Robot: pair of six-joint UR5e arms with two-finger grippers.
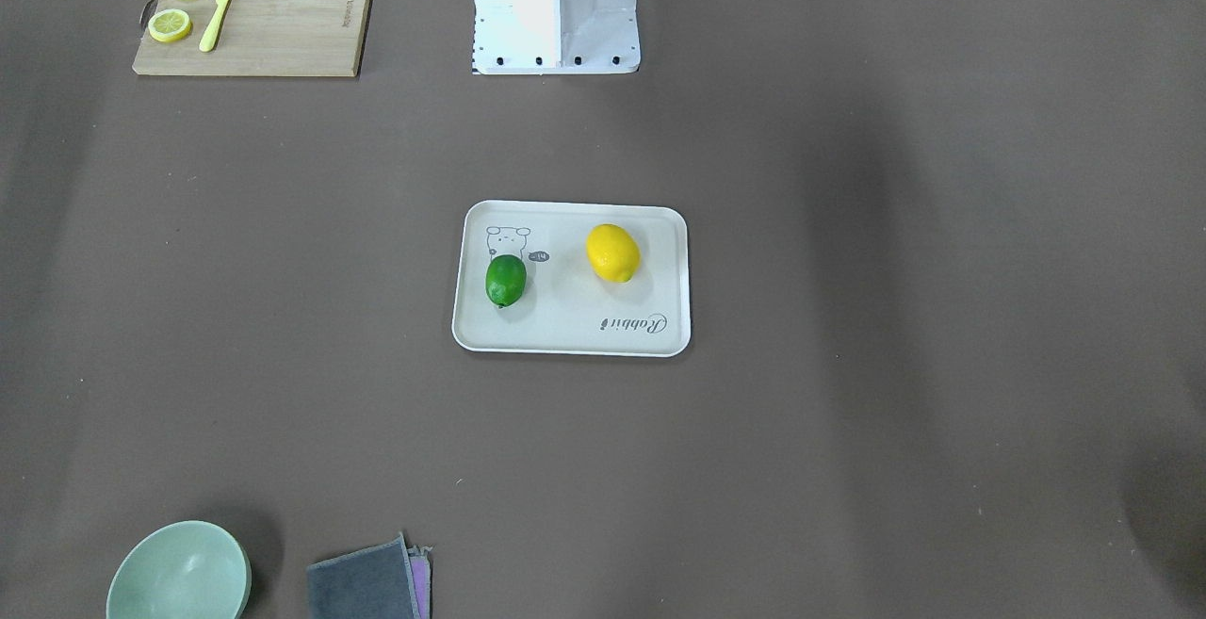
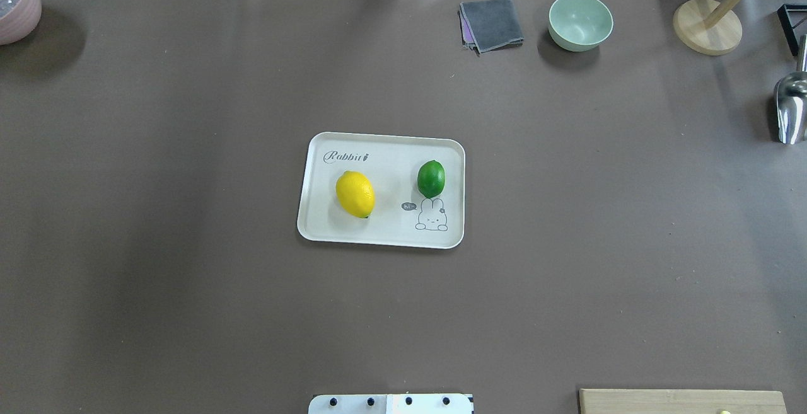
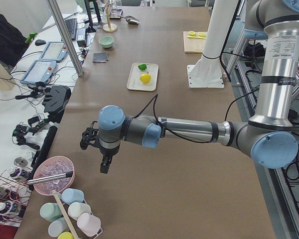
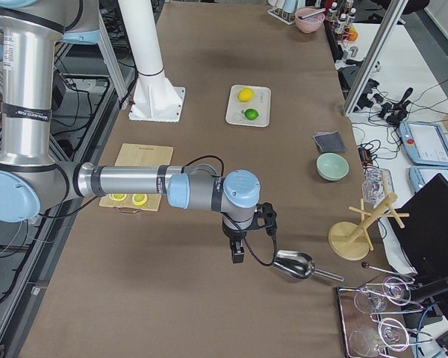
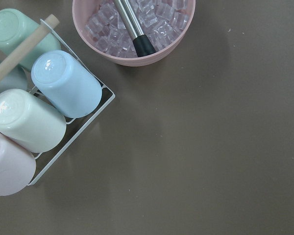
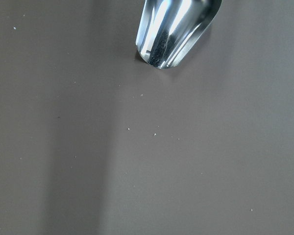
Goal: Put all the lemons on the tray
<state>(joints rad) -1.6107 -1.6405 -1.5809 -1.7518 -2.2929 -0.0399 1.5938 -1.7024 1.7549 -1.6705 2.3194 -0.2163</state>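
Note:
The cream tray [image 1: 565, 332] lies mid-table and also shows in the overhead view [image 2: 384, 168]. The yellow lemon [image 1: 613, 252] [image 2: 355, 194] and the green lemon [image 1: 506, 281] [image 2: 431, 178] both rest on it, apart from each other. My left gripper [image 3: 105, 167] hangs over the table's left end, far from the tray. My right gripper [image 4: 239, 256] hangs over the right end, beside a metal scoop [image 4: 293, 265]. Each gripper shows only in a side view, so I cannot tell whether it is open or shut. Neither wrist view shows fingers.
A wooden cutting board [image 1: 283, 25] holds lemon slices [image 1: 170, 25] and a yellow knife [image 1: 220, 12]. A green bowl [image 2: 580, 21], a grey cloth [image 2: 492, 23] and a wooden stand [image 2: 706, 26] line the far edge. A pink ice bowl [image 5: 134, 29] and a cup rack [image 5: 49, 98] lie under the left wrist.

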